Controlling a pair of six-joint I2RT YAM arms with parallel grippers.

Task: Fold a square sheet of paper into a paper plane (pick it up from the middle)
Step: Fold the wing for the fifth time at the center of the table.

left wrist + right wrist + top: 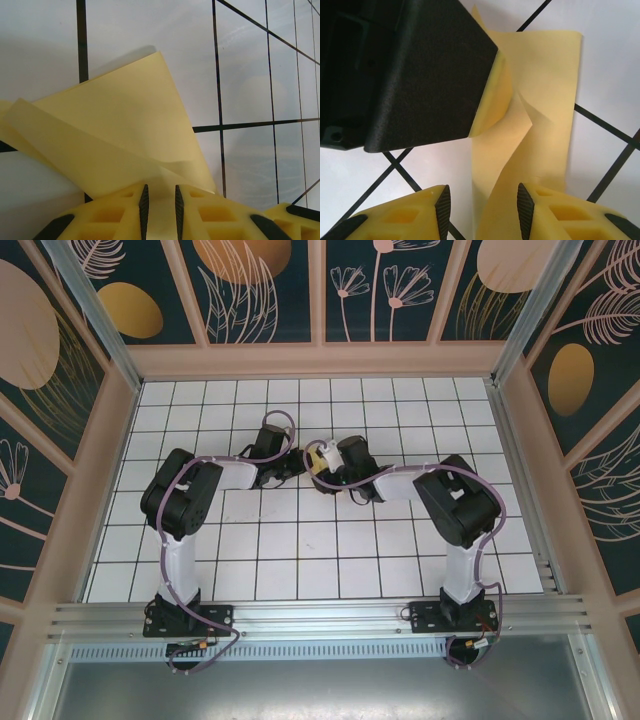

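Left wrist view: my left gripper is partly open at the yellow paper, maybe to hold its fold; my right gripper is apart.

Bright, even light casts soft shadows; wrist views show faint glare.

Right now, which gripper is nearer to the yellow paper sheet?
Left. The left gripper is partly open at the partly folded yellow paper; the right gripper is open, the sheet running between its fingers with no clear contact.
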